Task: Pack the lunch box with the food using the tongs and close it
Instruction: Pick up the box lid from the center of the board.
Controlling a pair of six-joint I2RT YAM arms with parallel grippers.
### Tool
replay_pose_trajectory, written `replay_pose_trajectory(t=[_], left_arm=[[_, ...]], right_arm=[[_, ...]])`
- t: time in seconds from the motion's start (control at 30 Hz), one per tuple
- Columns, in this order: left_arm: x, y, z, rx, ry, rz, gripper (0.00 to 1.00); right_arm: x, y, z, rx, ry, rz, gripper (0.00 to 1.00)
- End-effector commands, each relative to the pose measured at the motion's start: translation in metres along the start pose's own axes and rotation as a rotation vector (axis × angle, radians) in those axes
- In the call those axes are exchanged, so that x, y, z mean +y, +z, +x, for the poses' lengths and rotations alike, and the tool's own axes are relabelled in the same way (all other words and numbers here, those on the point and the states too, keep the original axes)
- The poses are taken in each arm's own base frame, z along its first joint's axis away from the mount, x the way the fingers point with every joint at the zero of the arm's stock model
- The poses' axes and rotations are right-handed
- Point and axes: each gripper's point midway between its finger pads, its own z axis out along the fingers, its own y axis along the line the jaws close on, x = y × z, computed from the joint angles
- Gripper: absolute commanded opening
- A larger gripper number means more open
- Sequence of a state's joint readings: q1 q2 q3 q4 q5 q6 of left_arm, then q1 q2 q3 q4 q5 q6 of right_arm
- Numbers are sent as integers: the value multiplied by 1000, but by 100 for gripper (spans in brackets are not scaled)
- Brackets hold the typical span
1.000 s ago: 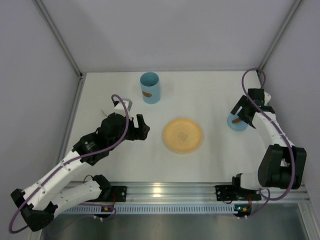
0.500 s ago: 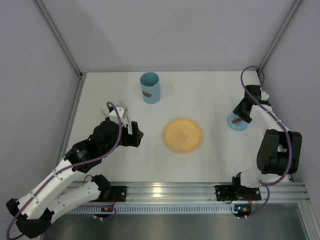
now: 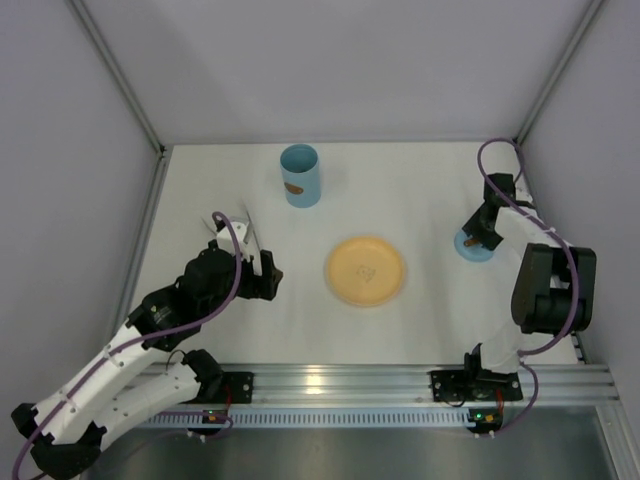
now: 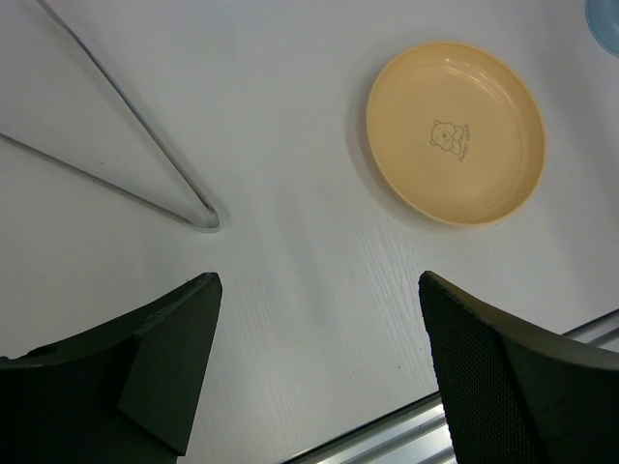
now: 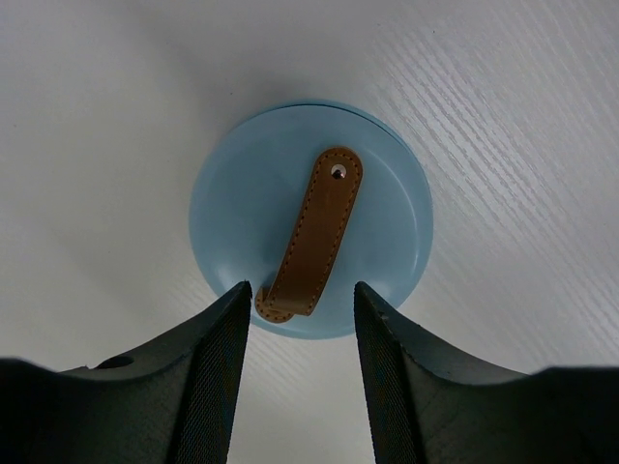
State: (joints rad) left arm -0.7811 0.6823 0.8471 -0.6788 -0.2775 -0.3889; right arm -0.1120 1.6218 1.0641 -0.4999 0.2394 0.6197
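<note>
White table [image 3: 420,180]; right pincer [image 5: 301,290] straddles lid [image 5: 232,213] strap [image 5: 314,232].

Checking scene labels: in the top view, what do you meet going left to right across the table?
left pincer → lunch box → yellow plate → blue lid

I'm seeing tongs [image 4: 205,218] gleaming bare metal, plate [image 4: 484,87] glossy plastic, lid [image 5: 232,222] matt, strap [image 5: 314,237] stitched leather, table [image 4: 290,290] faintly grained.
</note>
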Motion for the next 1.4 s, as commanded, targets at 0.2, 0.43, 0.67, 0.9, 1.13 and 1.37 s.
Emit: replay_pose_trajectory(t=[0.2, 0.43, 0.67, 0.9, 1.13, 1.37], left_arm=[[2, -2, 0, -13, 14, 0, 88], [3, -1, 1, -13, 12, -7, 89], [4, 0, 2, -13, 11, -14, 89], [9, -1, 1, -18, 5, -40, 89], [20, -2, -1, -34, -13, -106, 89], [28, -3, -2, -44, -25, -147, 89]], right_arm=[[10, 11, -20, -60, 61, -14, 44], [10, 12, -20, -58, 58, -10, 26], [13, 4, -22, -77, 26, -16, 0], [47, -35, -39, -139, -60, -93, 0], [135, -100, -31, -175, -238, -270, 0], [244, -163, -9, -180, -430, -441, 0]])
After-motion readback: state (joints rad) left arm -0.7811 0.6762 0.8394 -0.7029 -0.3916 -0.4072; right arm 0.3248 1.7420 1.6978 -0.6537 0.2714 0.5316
